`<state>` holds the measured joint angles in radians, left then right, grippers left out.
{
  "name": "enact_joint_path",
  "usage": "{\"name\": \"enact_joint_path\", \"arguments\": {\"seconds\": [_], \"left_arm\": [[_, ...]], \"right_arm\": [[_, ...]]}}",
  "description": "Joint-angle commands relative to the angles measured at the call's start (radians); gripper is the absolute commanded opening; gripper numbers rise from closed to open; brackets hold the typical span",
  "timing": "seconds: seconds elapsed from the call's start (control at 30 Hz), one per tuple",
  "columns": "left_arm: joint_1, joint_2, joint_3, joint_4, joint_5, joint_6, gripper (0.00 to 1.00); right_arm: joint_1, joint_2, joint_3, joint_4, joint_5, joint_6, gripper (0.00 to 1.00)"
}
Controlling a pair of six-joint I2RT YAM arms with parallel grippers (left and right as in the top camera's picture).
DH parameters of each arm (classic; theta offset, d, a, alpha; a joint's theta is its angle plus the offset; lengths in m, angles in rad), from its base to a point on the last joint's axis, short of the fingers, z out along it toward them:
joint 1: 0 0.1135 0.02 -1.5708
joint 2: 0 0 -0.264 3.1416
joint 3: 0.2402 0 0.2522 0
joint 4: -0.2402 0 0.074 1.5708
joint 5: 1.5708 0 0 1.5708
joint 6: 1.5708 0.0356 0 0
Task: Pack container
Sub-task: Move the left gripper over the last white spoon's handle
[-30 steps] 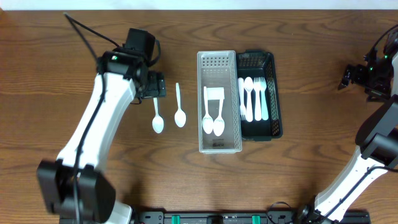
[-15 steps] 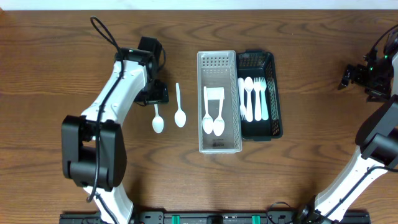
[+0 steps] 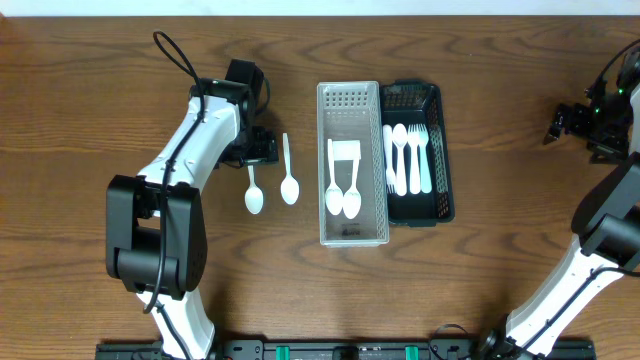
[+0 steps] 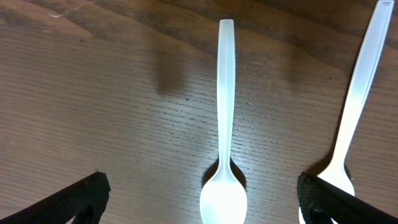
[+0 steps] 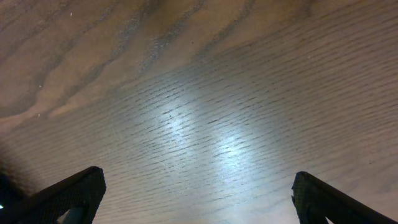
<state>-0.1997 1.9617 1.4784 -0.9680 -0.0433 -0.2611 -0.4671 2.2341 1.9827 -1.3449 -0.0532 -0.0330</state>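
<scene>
The left gripper (image 3: 260,150), jaws released, hangs over a slim white plastic spoon (image 4: 224,124). A second spoon (image 3: 288,172) lies beside it, at nine o'clock from the grey tray (image 3: 322,200). Far at three o'clock, the right gripper (image 3: 560,122) gapes empty.

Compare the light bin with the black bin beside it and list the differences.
The light bin is pale grey and longer; the black bin is dark and shorter. The light bin holds two white spoons; the black bin holds a fuller row of white cutlery. Both are perforated rectangular trays, lying side by side.
</scene>
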Motion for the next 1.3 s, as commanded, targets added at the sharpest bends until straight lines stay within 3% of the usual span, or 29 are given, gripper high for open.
{"name": "enact_joint_path", "arguments": {"seconds": [0.0,0.83,1.27], "left_arm": [[0.005,0.011,-0.017,-0.002,0.018,0.005,0.98],[0.011,0.013,-0.115,0.16,0.043,-0.021,0.98],[0.04,0.066,-0.115,0.163,0.044,-0.02,0.98]], "right_arm": [[-0.003,-0.007,-0.001,0.0,-0.003,0.014,0.99],[-0.003,-0.007,-0.001,0.0,-0.003,0.014,0.99],[-0.003,-0.007,-0.001,0.0,-0.003,0.014,0.99]]}}
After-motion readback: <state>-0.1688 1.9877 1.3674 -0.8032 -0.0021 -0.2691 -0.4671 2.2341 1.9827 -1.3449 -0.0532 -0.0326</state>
